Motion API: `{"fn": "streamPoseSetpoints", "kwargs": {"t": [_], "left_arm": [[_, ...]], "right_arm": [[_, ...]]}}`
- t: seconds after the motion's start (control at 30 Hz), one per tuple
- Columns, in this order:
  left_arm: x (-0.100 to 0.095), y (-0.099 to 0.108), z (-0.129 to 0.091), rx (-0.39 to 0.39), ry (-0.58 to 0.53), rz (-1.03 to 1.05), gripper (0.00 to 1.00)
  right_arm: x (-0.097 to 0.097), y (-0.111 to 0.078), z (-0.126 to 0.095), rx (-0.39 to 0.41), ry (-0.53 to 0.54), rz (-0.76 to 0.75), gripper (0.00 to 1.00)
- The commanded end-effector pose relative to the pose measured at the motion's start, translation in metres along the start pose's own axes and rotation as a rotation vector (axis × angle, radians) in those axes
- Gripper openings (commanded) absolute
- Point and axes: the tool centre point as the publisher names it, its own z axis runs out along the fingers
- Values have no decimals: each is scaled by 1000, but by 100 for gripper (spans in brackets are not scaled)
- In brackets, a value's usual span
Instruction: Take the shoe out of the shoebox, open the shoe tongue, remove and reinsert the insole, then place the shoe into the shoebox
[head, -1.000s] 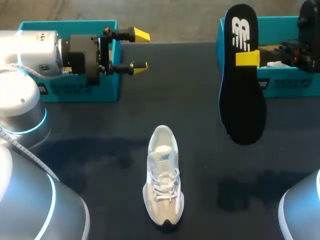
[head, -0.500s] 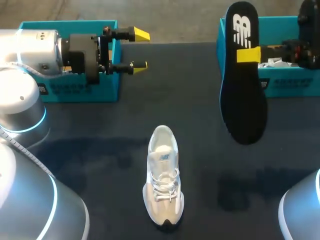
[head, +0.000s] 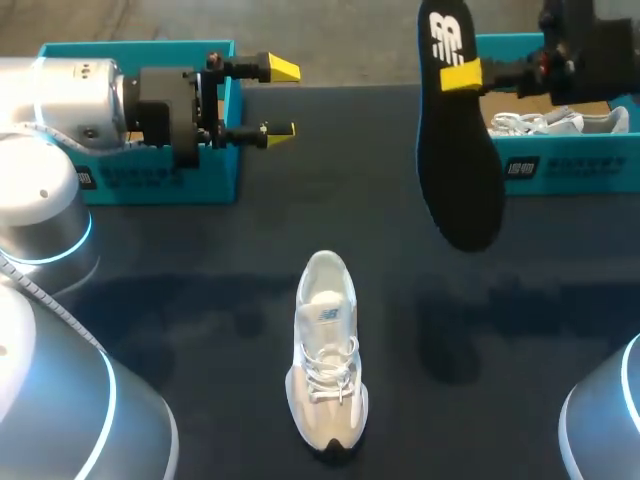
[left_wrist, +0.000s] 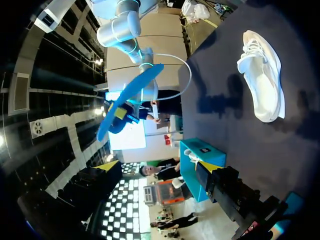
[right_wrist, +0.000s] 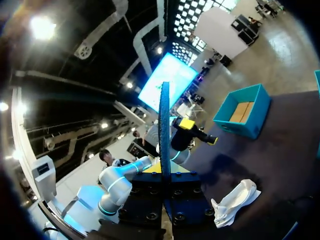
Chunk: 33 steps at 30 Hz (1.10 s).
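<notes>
The white sneaker (head: 328, 355) is already out of its box and stands alone on the dark tabletop (head: 200, 280), toe toward the robot and well apart from both arms. Its opening looks wide, so I judge the tongue is pulled open, though this is hard to confirm. The insole (head: 460, 170) is out of the shoe as well: the right gripper (head: 456, 78) is clenched on it near its upper end, and the black insole hangs in the air above the tabletop, in front of the right shoebox (head: 560, 168). In the right wrist view it shows edge-on between the fingers. The left gripper (head: 280, 100) is released and holds nothing; it hovers beside the left shoebox (head: 140, 172). Something white (head: 550, 122) lies inside the right shoebox – perhaps a second shoe. So about half of the task seems done: taking out the shoe and removing the insole. What is left, in my judgement, is to put the insole back into the sneaker – this needs careful aiming at the opening – and then to place the sneaker into a shoebox.
</notes>
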Motion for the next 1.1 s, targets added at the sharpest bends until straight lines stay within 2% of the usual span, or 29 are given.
{"fn": "streamPoseSetpoints", "kwargs": {"t": [0.03, 0.17, 0.77, 0.93, 1.1], "left_arm": [[1, 0, 1, -2, -2, 2, 100], [1, 0, 1, -2, -2, 2, 100], [1, 0, 1, -2, -2, 2, 100], [1, 0, 1, -2, -2, 2, 100], [1, 0, 1, -2, -2, 2, 100]], "right_arm": [[-45, 31, 11, 70, 46, 39, 0], [-58, 34, 9, 67, 27, 115, 0], [-58, 34, 9, 67, 27, 115, 0], [-78, 47, 14, 46, 27, 187, 0], [-93, 53, 17, 34, 36, 286, 0]]}}
